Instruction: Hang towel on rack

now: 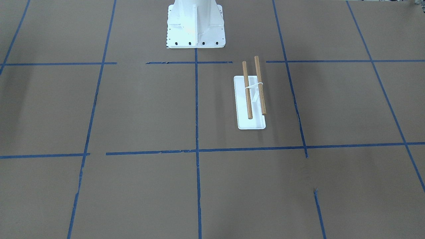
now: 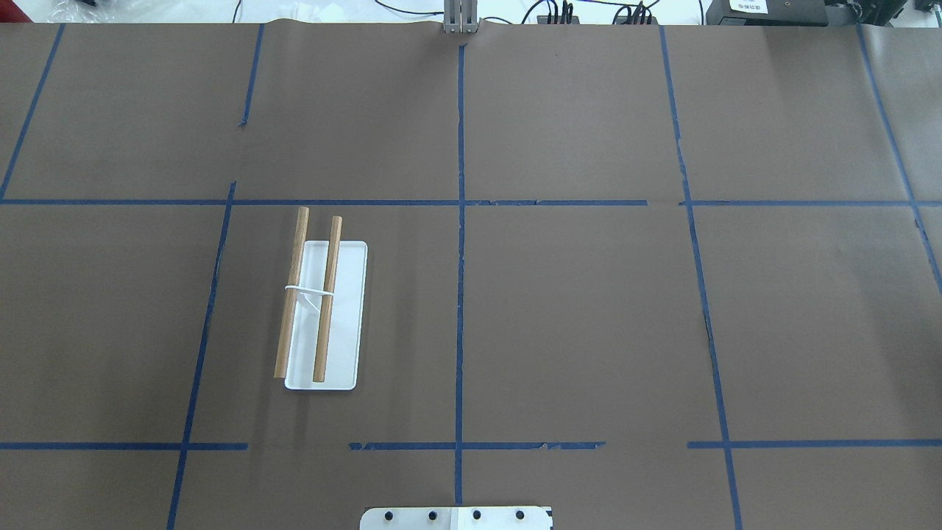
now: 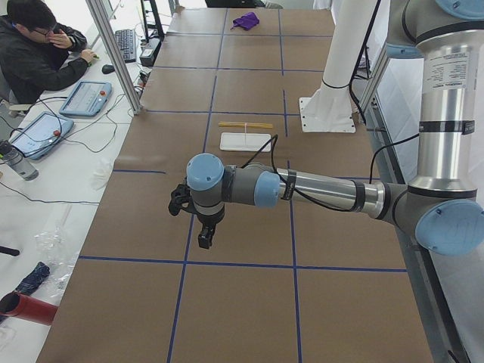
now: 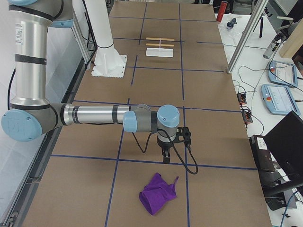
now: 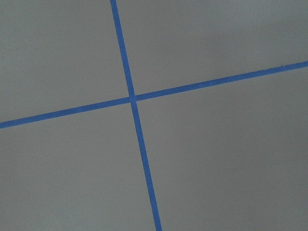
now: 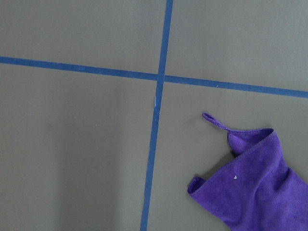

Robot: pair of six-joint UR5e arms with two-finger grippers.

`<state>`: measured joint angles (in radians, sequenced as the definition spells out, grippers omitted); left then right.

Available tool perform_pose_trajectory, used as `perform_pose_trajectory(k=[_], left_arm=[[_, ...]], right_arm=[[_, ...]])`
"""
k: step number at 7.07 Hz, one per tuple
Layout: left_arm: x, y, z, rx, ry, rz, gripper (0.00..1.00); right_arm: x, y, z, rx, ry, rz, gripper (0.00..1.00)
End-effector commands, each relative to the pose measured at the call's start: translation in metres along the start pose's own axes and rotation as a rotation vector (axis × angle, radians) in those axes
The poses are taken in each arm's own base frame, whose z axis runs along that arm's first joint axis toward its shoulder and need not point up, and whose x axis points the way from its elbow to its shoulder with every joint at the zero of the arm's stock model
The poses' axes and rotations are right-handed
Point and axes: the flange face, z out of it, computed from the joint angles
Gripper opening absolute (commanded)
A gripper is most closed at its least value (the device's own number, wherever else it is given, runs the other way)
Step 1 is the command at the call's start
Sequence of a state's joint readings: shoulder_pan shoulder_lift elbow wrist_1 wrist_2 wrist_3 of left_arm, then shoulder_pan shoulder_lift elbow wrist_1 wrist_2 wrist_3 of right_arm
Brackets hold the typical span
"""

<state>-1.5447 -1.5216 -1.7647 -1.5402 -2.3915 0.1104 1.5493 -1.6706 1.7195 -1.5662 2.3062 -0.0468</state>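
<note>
The rack stands on the brown table, with a white base (image 1: 251,123) and two wooden dowels (image 1: 247,89). It also shows in the overhead view (image 2: 342,316) and both side views (image 3: 245,141) (image 4: 159,51). The purple towel (image 4: 158,194) lies crumpled on the table at the robot's right end, also in the right wrist view (image 6: 255,178) and far away in the left view (image 3: 245,20). My right gripper (image 4: 165,156) hangs above the table just short of the towel. My left gripper (image 3: 203,238) hangs over the table's left end. I cannot tell whether either is open or shut.
The white bolted robot pedestal (image 1: 195,25) stands at the table's robot side. Blue tape lines (image 2: 461,221) mark a grid. An operator (image 3: 38,53) sits beside the table with tablets (image 3: 87,98). A metal frame post (image 4: 244,35) stands at the table's edge.
</note>
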Motion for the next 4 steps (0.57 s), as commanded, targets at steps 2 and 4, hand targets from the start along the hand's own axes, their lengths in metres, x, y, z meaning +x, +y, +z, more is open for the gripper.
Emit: perform_pose_trajectory(k=[2, 4], left_arm=[[0.003, -0.004, -0.004, 0.007, -0.007, 0.008, 1.0], [0.035, -0.026, -0.03, 0.066, -0.002, 0.072, 1.0]], right_arm=[[-0.003, -0.002, -0.001, 0.004, -0.001, -0.011, 1.0], [-0.001, 0.006, 0.002, 0.041, 0.003, -0.067, 1.0]])
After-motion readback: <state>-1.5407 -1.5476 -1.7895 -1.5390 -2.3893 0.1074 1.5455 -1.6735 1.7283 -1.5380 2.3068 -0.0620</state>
